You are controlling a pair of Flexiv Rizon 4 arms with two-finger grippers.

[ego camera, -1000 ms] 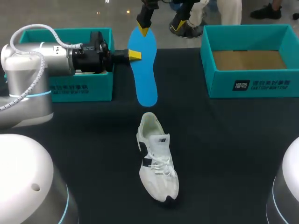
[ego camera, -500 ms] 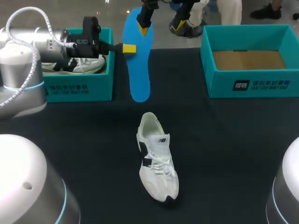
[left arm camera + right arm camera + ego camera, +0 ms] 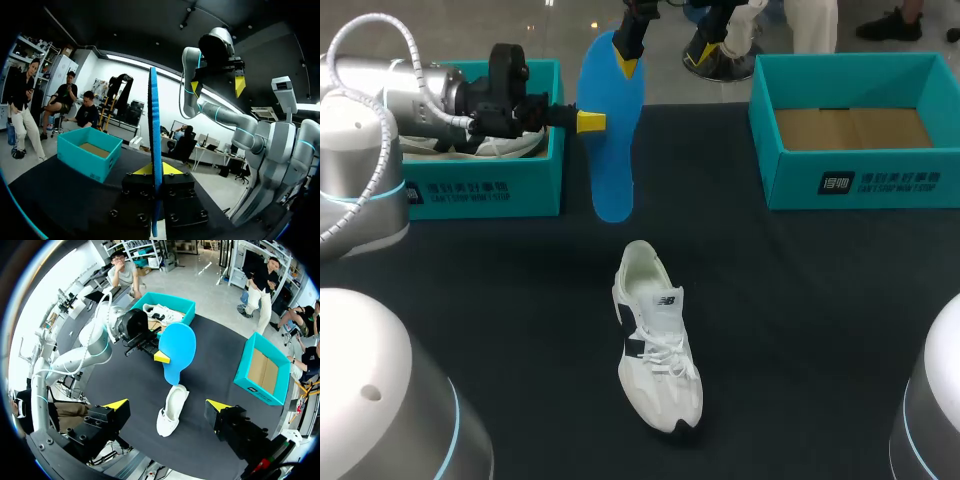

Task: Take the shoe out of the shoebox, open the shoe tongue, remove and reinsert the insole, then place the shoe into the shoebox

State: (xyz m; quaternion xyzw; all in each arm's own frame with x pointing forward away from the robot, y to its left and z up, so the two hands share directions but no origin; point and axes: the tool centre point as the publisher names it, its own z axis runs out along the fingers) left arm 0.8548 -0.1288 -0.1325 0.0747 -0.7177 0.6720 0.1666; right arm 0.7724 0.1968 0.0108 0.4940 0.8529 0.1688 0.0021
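The left pincer (image 3: 588, 122) is clamped on the blue insole (image 3: 610, 170), lifting it clear of the shoe (image 3: 655, 345), likely for reinsertion; the right pincer (image 3: 217, 86) hangs spread apart.

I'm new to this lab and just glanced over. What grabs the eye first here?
The bright blue insole, held upright over the far side of the black table in the left claw. Next, the white shoe lying mid-table, and the right claw, open high above.
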